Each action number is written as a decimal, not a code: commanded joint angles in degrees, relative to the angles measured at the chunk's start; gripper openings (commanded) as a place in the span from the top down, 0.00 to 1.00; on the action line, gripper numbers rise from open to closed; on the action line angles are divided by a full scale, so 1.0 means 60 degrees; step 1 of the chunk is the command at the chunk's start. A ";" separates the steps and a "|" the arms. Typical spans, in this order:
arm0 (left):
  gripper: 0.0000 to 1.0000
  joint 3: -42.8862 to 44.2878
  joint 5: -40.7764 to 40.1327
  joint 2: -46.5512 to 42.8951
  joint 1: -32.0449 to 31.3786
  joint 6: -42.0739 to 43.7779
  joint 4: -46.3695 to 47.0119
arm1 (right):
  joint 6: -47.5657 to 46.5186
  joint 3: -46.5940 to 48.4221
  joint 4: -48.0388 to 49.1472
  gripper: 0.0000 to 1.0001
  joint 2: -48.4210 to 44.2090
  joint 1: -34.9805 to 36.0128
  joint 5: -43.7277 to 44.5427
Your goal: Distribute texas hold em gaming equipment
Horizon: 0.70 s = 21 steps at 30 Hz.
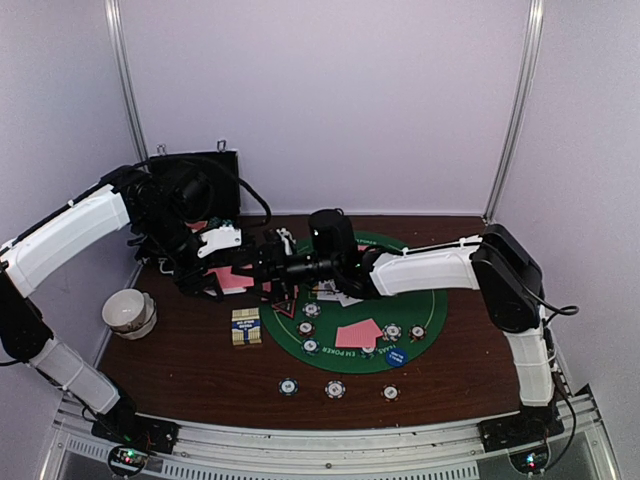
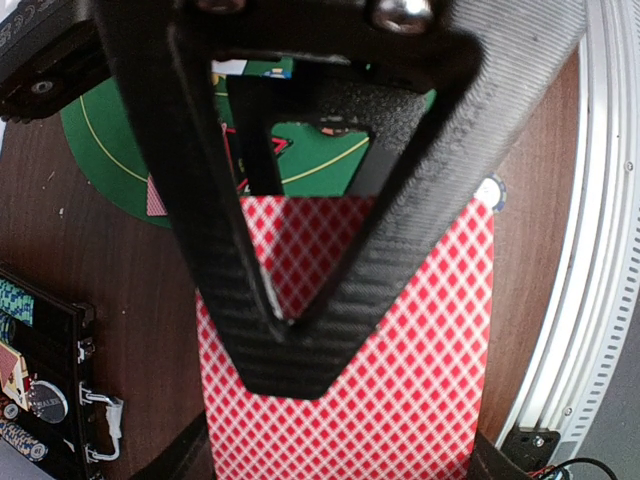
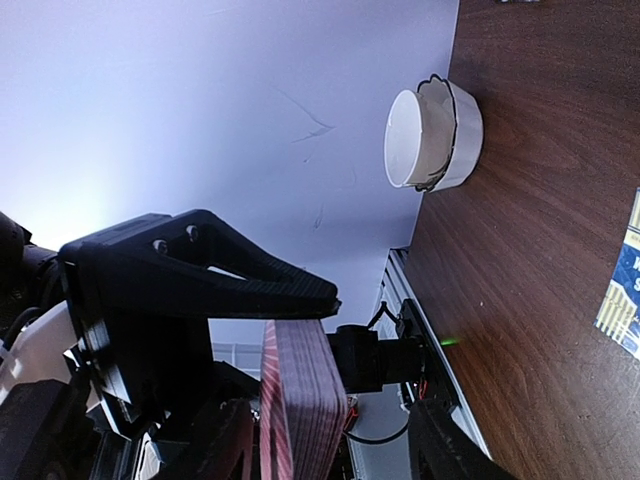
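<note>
Left pincer (image 1: 222,280) is shut on a stack of pink-red-backed playing cards (image 2: 400,380), held above the bare wood just left of the green felt mat (image 1: 425,312). In its wrist view the diamond-patterned back fills the space behind the black finger. Right pincer (image 1: 272,268) reaches across from the mat and meets the stack edge-on. Its jaws stand partly open on either side of the cards, with a clear gap on one side. Contact on the other side cannot be determined. Three poker chips (image 1: 335,389) lie in a row on the wood near the front edge.
</note>
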 commanded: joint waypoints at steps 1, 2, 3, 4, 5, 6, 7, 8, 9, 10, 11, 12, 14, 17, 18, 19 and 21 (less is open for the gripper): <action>1.00 0.0144 0.0025 -0.0263 -0.0016 0.0102 0.0209 | 0.0143 0.0205 0.0343 0.46 -0.0321 0.0042 -0.0223; 1.00 0.0139 0.0023 -0.0278 -0.0020 0.0091 0.0199 | 0.0142 0.0229 0.0313 0.47 -0.0289 0.0037 -0.0237; 1.00 0.0139 0.0037 -0.0269 -0.0015 0.0093 0.0205 | 0.0136 0.0293 0.0258 0.48 -0.0245 0.0035 -0.0255; 1.00 0.0139 0.0045 -0.0270 -0.0016 0.0097 0.0202 | 0.0128 0.0348 0.0198 0.49 -0.0230 0.0035 -0.0283; 1.00 0.0139 0.0045 -0.0281 -0.0026 0.0101 0.0205 | 0.0120 0.0398 0.0172 0.52 -0.0202 0.0035 -0.0309; 1.00 0.0139 0.0038 -0.0282 -0.0018 0.0095 0.0204 | 0.0126 0.0426 0.0128 0.54 -0.0193 0.0022 -0.0336; 1.00 0.0132 0.0014 -0.0272 -0.0018 0.0092 0.0209 | 0.0084 0.0440 0.0059 0.57 -0.0216 0.0009 -0.0357; 1.00 0.0125 -0.0013 -0.0281 -0.0019 0.0108 0.0210 | 0.0001 0.0438 -0.0054 0.60 -0.0259 0.0002 -0.0373; 1.00 0.0104 -0.0039 -0.0284 -0.0017 0.0112 0.0208 | -0.0128 0.0420 -0.0259 0.63 -0.0331 -0.0024 -0.0384; 1.00 0.0085 -0.0049 -0.0303 -0.0017 0.0120 0.0209 | -0.0286 0.0397 -0.0469 0.66 -0.0420 -0.0041 -0.0379; 1.00 0.0068 -0.0049 -0.0307 -0.0029 0.0126 0.0208 | -0.0452 0.0354 -0.0724 0.67 -0.0512 -0.0075 -0.0377; 1.00 0.0053 -0.0054 -0.0322 -0.0018 0.0129 0.0202 | -0.0579 0.0305 -0.0890 0.69 -0.0595 -0.0102 -0.0381; 1.00 0.0025 -0.0060 -0.0320 -0.0016 0.0124 0.0207 | -0.0651 0.0177 -0.0957 0.71 -0.0762 -0.0131 -0.0403; 1.00 0.0007 -0.0065 -0.0312 -0.0017 0.0132 0.0209 | -0.0693 0.0006 -0.1014 0.76 -0.0943 -0.0183 -0.0435; 1.00 0.0007 -0.0056 -0.0301 -0.0017 0.0129 0.0206 | -0.0732 -0.0028 -0.1054 0.77 -0.1006 -0.0174 -0.0447; 1.00 0.0007 -0.0055 -0.0311 -0.0016 0.0121 0.0209 | -0.0764 -0.0063 -0.1109 0.78 -0.1035 -0.0197 -0.0450; 1.00 0.0007 -0.0053 -0.0301 -0.0016 0.0131 0.0208 | -0.0775 -0.0149 -0.1108 0.81 -0.1123 -0.0200 -0.0450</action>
